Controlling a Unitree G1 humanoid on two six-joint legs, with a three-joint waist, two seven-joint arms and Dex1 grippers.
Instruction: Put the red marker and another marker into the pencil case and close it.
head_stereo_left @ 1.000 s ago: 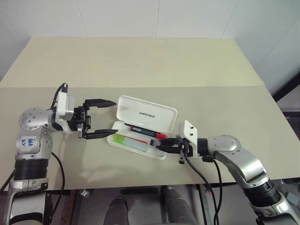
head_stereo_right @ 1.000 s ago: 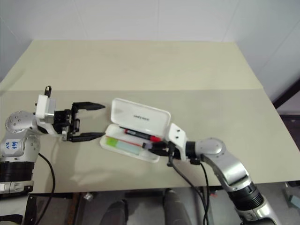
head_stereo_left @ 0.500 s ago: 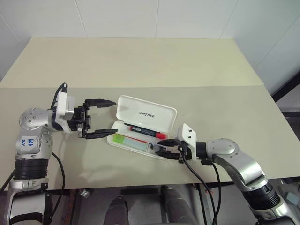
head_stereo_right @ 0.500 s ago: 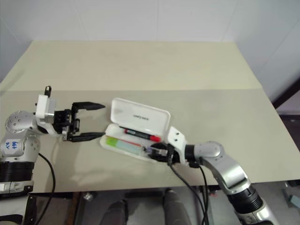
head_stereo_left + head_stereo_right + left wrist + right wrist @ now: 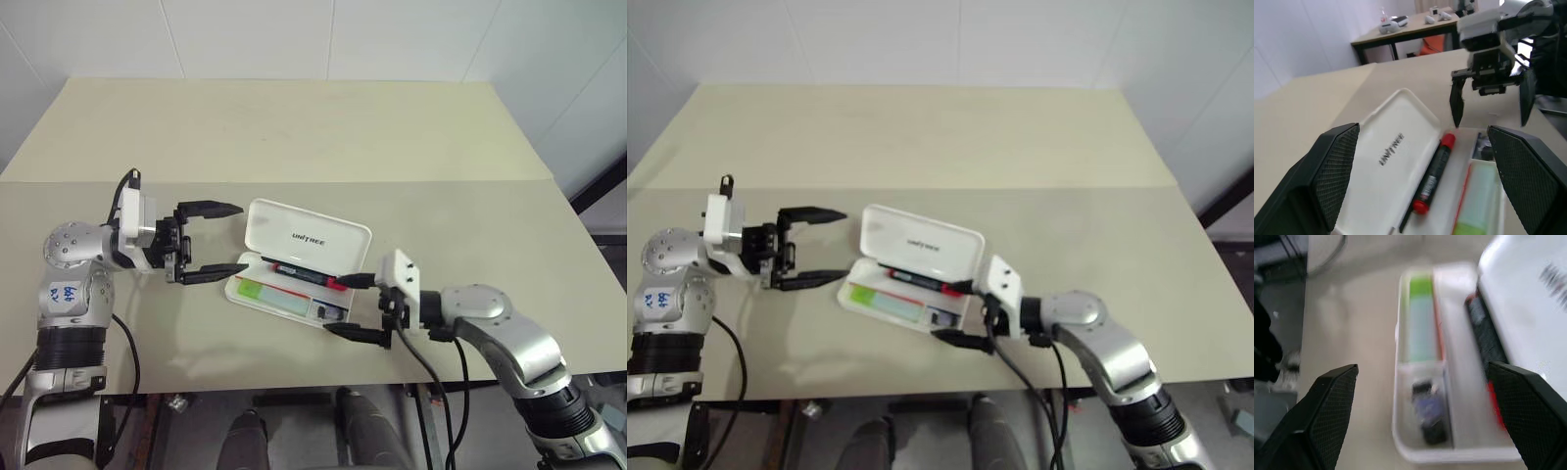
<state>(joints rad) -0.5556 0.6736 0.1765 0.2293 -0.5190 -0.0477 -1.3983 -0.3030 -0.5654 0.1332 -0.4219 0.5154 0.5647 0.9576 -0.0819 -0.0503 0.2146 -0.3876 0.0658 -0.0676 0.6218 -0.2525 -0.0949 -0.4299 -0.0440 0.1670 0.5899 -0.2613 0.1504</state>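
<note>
The pencil case (image 5: 299, 274) lies open near the desk's (image 5: 294, 137) front edge, its long axis running slantwise from the left pincer's side toward the right pincer's side; the lid lies folded back along the far side, hinged there, lettering facing the camera. The red marker (image 5: 306, 273) lies in the tray along that same axis, tucked against the lid's foot; another marker (image 5: 274, 294), the black one, lies parallel beside it; a flat pale block with a green end lies in the nearer compartment; a small dark object (image 5: 329, 312) sits in the end compartment. Both markers look to be in, so what's left, by my reading, is the closing; the lid must swing toward the front edge. The left pincer (image 5: 211, 241) hovers wide and empty just beside the case's left end, level with the lid; the right pincer (image 5: 360, 306) hangs wide and empty at the right end, straddling that corner; both are near, the right one lower.
</note>
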